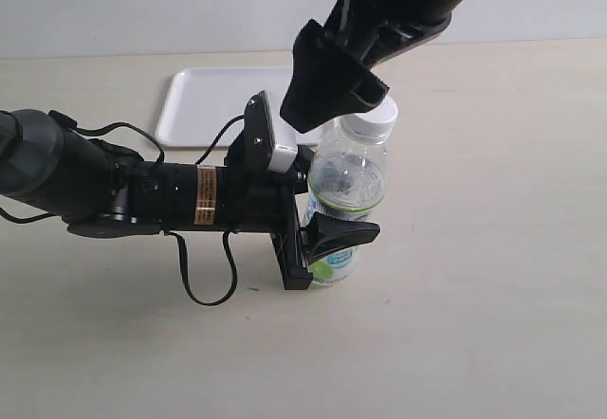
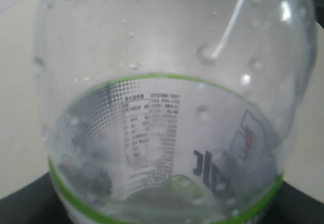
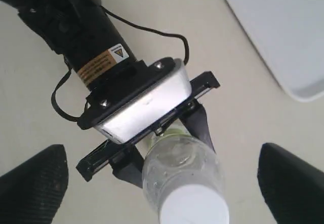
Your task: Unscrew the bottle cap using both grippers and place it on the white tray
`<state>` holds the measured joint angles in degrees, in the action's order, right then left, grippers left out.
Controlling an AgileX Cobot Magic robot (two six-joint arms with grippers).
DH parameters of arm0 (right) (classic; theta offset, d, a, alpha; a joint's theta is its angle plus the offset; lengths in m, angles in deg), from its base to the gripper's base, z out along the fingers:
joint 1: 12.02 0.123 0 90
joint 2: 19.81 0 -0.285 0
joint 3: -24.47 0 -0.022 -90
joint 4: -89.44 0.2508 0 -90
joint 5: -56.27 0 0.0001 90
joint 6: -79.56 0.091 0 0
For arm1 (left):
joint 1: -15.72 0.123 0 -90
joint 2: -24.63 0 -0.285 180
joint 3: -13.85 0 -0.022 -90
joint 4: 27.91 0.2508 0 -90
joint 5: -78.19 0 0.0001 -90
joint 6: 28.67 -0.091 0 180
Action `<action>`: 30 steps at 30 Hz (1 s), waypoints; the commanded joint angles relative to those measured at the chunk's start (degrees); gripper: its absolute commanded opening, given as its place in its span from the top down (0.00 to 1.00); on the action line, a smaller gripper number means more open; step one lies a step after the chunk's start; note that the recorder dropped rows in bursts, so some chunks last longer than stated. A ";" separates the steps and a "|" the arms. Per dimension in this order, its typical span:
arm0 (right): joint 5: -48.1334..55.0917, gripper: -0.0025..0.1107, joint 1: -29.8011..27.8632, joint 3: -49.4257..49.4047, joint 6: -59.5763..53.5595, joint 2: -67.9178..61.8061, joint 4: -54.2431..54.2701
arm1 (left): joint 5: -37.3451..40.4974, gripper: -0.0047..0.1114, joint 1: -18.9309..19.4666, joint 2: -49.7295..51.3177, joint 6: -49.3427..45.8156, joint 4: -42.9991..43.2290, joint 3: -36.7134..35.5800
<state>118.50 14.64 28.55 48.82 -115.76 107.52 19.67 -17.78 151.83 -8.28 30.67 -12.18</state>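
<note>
— Left gripper [image 1: 329, 248], what's its state?
— Clenched on the labelled lower body of the small clear plastic bottle [image 1: 349, 177], which is held upright above the tabletop [image 1: 474, 296].
— Right gripper [image 1: 334, 106]?
— Released, jaws spread wide just above the small round white ribbed cap [image 1: 384, 114]. The cap sits on the bottle's neck, untouched. The flat white rectangular tray [image 1: 204, 106] lies beyond the left gripper.

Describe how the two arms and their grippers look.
Both arms are black. The left arm has a thick cylindrical body with an orange label, loose black cables and a silver-white box. The right gripper has broad black fingers with dotted pads.
</note>
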 commanded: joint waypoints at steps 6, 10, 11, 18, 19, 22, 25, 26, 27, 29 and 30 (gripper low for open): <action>4.31 0.13 -0.01 0.36 28.83 0.37 -9.01 | -3.16 0.96 -0.09 -0.40 -0.23 -1.35 0.13; 6.45 0.14 -0.01 0.27 30.74 0.37 -9.01 | -3.16 0.96 -0.09 -0.40 -0.23 -1.35 0.13; 6.58 0.14 -0.01 0.27 30.74 0.37 -9.01 | -3.16 0.96 -0.09 -0.40 -0.23 -1.35 0.13; 6.48 0.17 -0.01 0.27 30.74 0.25 -10.66 | -3.15 0.96 -0.09 -0.40 -0.23 -1.11 0.13; 6.37 0.17 -0.01 0.27 30.74 0.02 -11.21 | -3.15 0.96 -0.09 -0.40 -0.23 -1.11 0.13; 6.05 0.19 -0.01 0.27 30.74 -0.37 -11.56 | -3.15 0.96 -0.09 -0.40 -0.23 -1.11 0.13; 5.94 0.21 -0.01 0.27 30.74 -0.73 -11.56 | -3.15 0.96 -0.09 -0.40 -0.35 -1.11 0.13; 5.46 0.21 -0.01 0.27 30.74 -0.98 -11.44 | -3.15 0.96 -0.09 -0.40 -0.35 -1.11 0.13; 5.18 0.21 -0.01 0.27 30.74 -1.13 -11.13 | -3.15 0.96 -0.09 -0.40 -0.35 -1.11 0.13; 4.52 0.21 -0.01 0.27 30.74 -1.52 -10.99 | -3.15 0.96 -0.09 -0.40 -0.35 -1.11 0.13; 4.29 0.21 -0.01 0.27 30.74 -1.63 -10.99 | -3.15 0.96 -0.09 -0.40 -0.35 -1.11 0.13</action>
<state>124.07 14.64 28.55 79.56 -117.05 96.55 19.46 -17.78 151.83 -8.35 30.67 -12.18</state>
